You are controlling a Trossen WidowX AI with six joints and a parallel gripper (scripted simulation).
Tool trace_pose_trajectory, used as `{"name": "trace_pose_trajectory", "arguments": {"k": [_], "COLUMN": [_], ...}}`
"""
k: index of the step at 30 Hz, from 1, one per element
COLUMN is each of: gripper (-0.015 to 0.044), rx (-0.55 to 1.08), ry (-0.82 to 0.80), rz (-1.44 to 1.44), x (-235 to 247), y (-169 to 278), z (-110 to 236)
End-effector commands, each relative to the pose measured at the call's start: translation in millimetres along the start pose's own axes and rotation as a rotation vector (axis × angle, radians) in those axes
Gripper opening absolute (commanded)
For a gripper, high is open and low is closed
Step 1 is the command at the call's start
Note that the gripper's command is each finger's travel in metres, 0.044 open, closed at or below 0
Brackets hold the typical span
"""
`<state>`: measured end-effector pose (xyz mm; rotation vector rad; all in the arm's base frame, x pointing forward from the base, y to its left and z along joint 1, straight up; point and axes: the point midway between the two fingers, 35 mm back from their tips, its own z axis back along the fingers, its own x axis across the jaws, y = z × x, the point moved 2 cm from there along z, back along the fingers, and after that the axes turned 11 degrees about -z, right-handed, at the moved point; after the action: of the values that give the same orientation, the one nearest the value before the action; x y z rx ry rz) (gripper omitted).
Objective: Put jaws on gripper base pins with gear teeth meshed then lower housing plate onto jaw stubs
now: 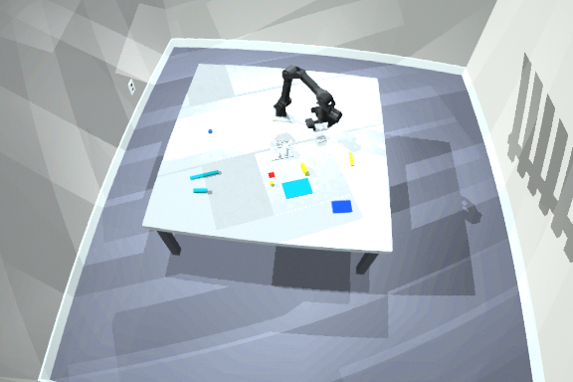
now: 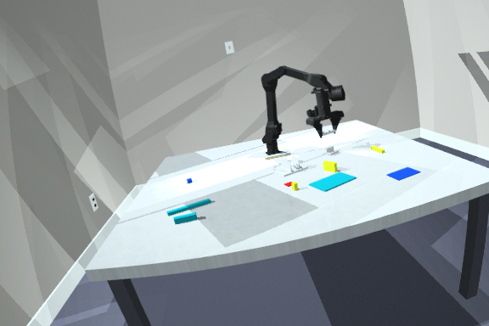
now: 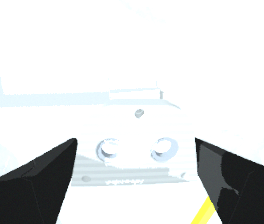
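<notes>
My gripper (image 1: 320, 127) (image 2: 328, 132) (image 3: 134, 143) is shut on the white housing plate (image 1: 321, 126) (image 3: 139, 126), with the fingers wide apart at its two ends. Two round holes show in the plate in the wrist view. The plate is held above the table, to the right of the gripper base. The white gripper base (image 1: 283, 147) (image 2: 293, 166) stands on the table with pale parts on it. Glare hides the pins, and I cannot tell how the jaws and their teeth sit.
A yellow block (image 1: 304, 169) (image 2: 330, 166), a cyan plate (image 1: 297, 188) (image 2: 333, 182) and a red piece (image 1: 271, 175) lie in front of the base. A blue plate (image 1: 341, 206) and a yellow bar (image 1: 351, 158) lie to the right. Teal bars (image 1: 204, 175) (image 1: 200, 190) lie left.
</notes>
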<state>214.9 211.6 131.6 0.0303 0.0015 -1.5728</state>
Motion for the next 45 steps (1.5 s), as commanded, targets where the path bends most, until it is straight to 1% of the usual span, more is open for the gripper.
{"name": "trace_pose_trajectory", "arguments": {"k": [1,23,45], "gripper": [0.0351,0.0351,0.0351], "rx": [0.002,0.007,0.014], "ry": [-0.001,-0.004,-0.004], "rz": [-0.12,-0.865,-1.609], "x": [9,66,126], "y": [6,34,49], "z": [1,2,3]}}
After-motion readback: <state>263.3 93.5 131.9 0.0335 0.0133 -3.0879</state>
